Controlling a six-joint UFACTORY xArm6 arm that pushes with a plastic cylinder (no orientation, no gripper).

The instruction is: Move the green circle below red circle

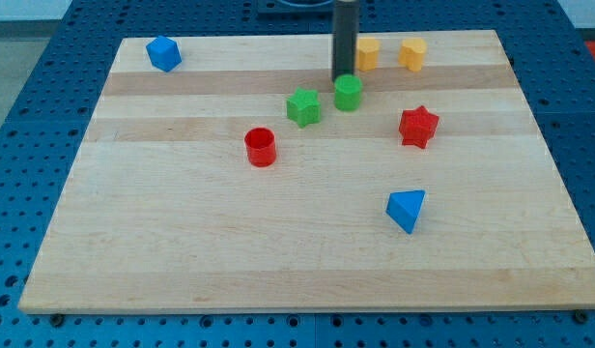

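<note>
The green circle (348, 94) stands on the wooden board (182, 242), right of the green star (302, 106) and up and to the right of the red circle (261, 147). My tip (343, 79) is at the green circle's top edge, touching it from the view's top side. The rod rises straight up out of the view's top.
A blue block (163, 53) sits at the top left corner. Two yellow blocks (367, 53) (411, 54) sit along the top edge, the first just right of the rod. A red star (418, 127) lies at the right, a blue triangle (406, 210) below it.
</note>
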